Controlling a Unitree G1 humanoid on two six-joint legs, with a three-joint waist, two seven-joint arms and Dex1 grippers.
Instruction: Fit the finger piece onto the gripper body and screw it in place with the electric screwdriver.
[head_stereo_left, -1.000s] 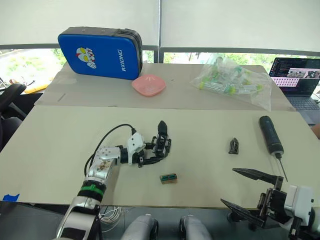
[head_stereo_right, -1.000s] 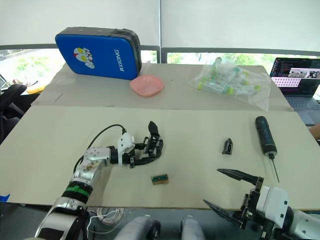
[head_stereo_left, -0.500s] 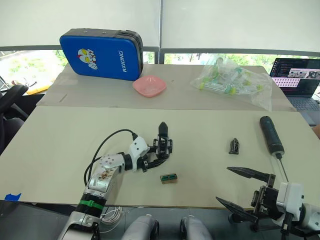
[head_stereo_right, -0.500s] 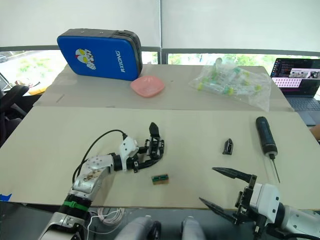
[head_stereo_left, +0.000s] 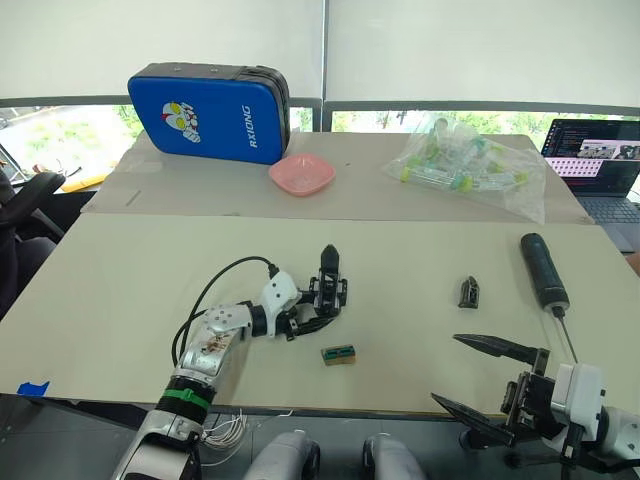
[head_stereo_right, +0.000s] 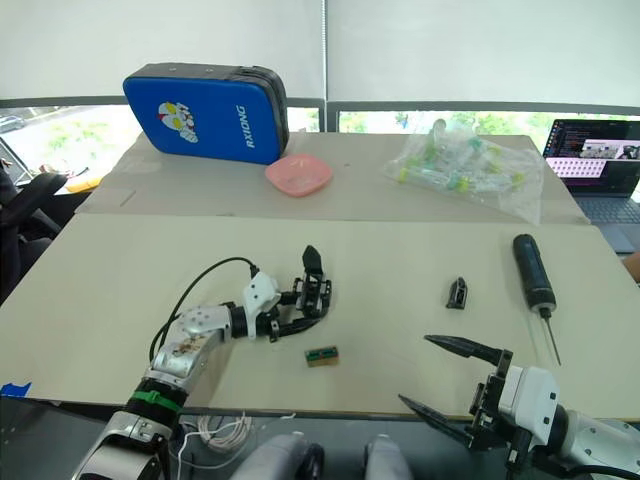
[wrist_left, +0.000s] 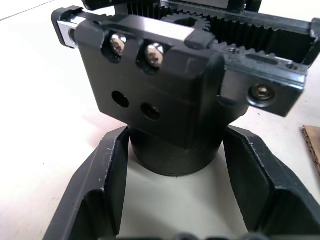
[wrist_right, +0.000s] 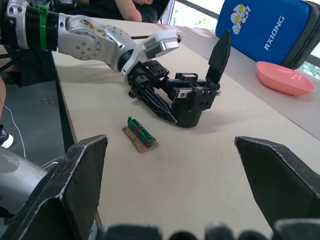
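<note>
The gripper body (head_stereo_left: 328, 287) stands on the table left of centre, its one black finger pointing up. My left gripper (head_stereo_left: 312, 312) reaches in from the left and is shut on its rounded base; in the left wrist view both fingertips (wrist_left: 120, 150) meet the base's sides. The finger piece (head_stereo_left: 468, 291) lies on the table to the right, by itself. Further right lies the electric screwdriver (head_stereo_left: 543, 270), with its thin bit toward the front edge. My right gripper (head_stereo_left: 447, 368) hovers open at the table's front edge, short of both, with nothing in it.
A small green part on a cardboard scrap (head_stereo_left: 337, 355) lies just in front of the gripper body. At the back are a blue case (head_stereo_left: 208, 99), a pink dish (head_stereo_left: 301, 175) and a bag of tubes (head_stereo_left: 462, 165). A laptop (head_stereo_left: 600, 160) sits far right.
The camera has shifted slightly. My left forearm has shifted only slightly while its gripper stayed at the gripper body. The right gripper has drifted a little left along the front edge.
</note>
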